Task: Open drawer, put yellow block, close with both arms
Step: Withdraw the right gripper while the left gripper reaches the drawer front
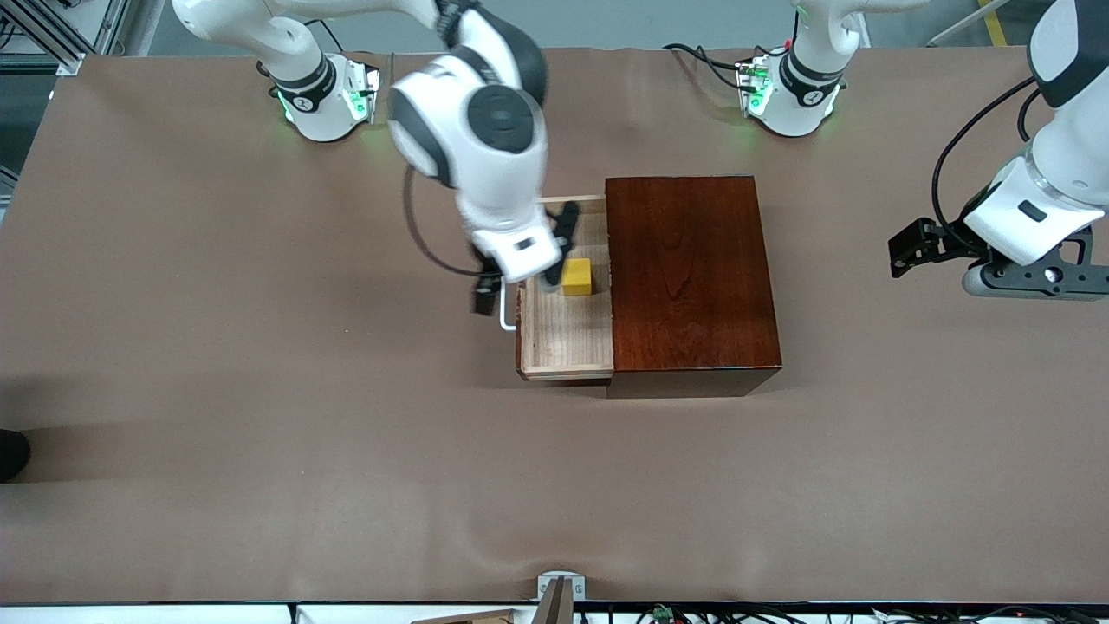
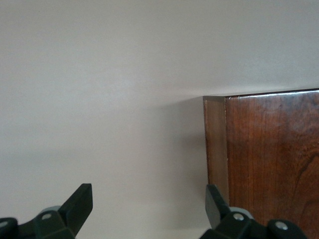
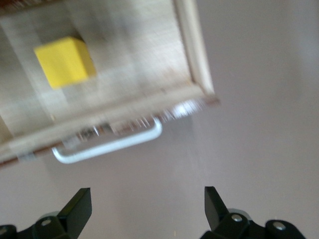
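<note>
The dark reddish-brown box (image 1: 693,277) stands mid-table. Its light-wood drawer (image 1: 563,342) is pulled out toward the right arm's end, and part of the white handle (image 1: 505,316) shows. The yellow block (image 1: 577,277) lies in the drawer. My right gripper (image 1: 560,250) hangs open and empty over the drawer beside the block. The right wrist view shows the block (image 3: 65,62), the handle (image 3: 109,147) and the drawer rim (image 3: 194,64) past the open right gripper (image 3: 147,209). My left gripper (image 1: 1031,282) waits over the table at the left arm's end. In the left wrist view it (image 2: 148,209) is open, with the box (image 2: 269,154) ahead.
A brown cloth (image 1: 260,390) covers the table. The two green-lit arm bases (image 1: 325,95) (image 1: 793,87) stand along the edge farthest from the front camera. A small metal bracket (image 1: 561,589) sits at the nearest edge. A dark object (image 1: 13,455) lies at the right arm's end.
</note>
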